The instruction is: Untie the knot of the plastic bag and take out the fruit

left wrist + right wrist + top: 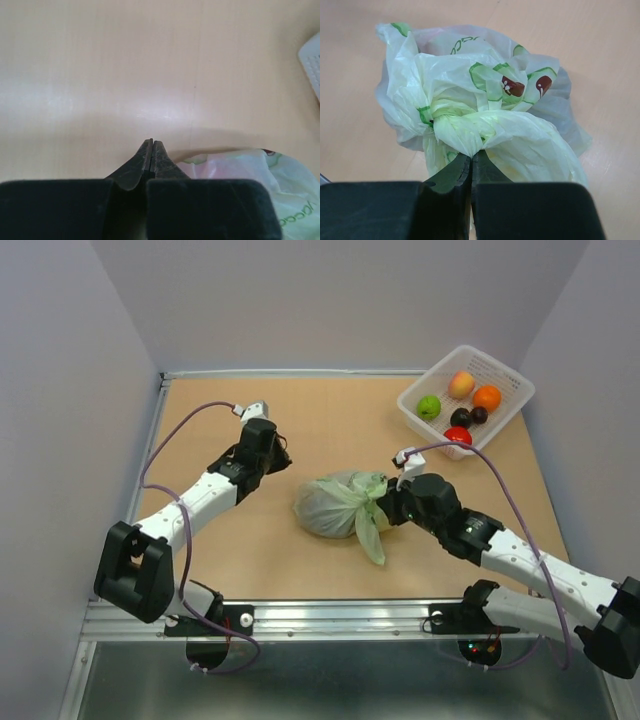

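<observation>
The pale green plastic bag lies tied shut at the table's middle, with a handle tail trailing toward the front. My right gripper is at the bag's right side, shut on the knot, pinching a fold of plastic at its tips. The bag fills the right wrist view. The fruit inside is hidden by the plastic. My left gripper is shut and empty, to the upper left of the bag; its closed tips hover over bare table, with the bag's edge at lower right.
A white mesh basket stands at the back right with small green, peach, orange, red and dark round fruits. Its corner shows in the left wrist view. Grey walls enclose the table on three sides.
</observation>
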Available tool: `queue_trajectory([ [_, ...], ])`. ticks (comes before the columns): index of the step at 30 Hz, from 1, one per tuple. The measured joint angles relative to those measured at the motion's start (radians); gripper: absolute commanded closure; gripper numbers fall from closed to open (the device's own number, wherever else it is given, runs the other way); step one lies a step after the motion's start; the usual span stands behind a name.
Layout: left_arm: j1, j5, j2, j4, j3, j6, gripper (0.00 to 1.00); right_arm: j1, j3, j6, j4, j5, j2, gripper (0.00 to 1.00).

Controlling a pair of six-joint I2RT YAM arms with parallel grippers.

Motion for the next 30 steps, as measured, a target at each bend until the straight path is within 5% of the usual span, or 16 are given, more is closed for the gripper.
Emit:
queue_trajectory([
  [2,-0.018,0.037,0.000,-0.003,0.021,0.005,0.39,0.000,0.001,-0.004,0.004,0.000,0.027,1.00],
  [6,-0.103,0.072,-0.035,-0.011,0.039,-0.001,0.13,0.000,0.005,-0.015,0.004,0.000,0.084,0.99],
  [17,-0.377,0.098,-0.098,-0.052,0.049,-0.134,0.07,0.000,0.077,-0.078,0.005,0.002,0.195,1.00],
  [23,-0.418,0.068,0.013,-0.059,0.088,-0.157,0.20,0.000,0.089,-0.089,0.006,-0.004,0.213,1.00],
  [25,-0.419,0.058,0.042,-0.060,0.096,-0.163,0.34,0.000,0.089,-0.090,0.006,-0.008,0.213,0.99],
  [26,-0.420,0.047,0.059,-0.061,0.103,-0.162,0.42,0.000,0.089,-0.090,0.006,-0.010,0.213,0.99],
  [27,-0.420,0.040,0.072,-0.062,0.109,-0.163,0.64,0.000,0.089,-0.090,0.006,-0.013,0.213,1.00],
  [29,-0.420,0.026,0.095,-0.061,0.121,-0.161,0.94,0.000,0.089,-0.090,0.006,-0.018,0.213,1.00],
  [30,-0.420,0.021,0.098,-0.058,0.123,-0.166,1.00,0.000,0.089,-0.089,0.006,-0.019,0.213,0.99],
])
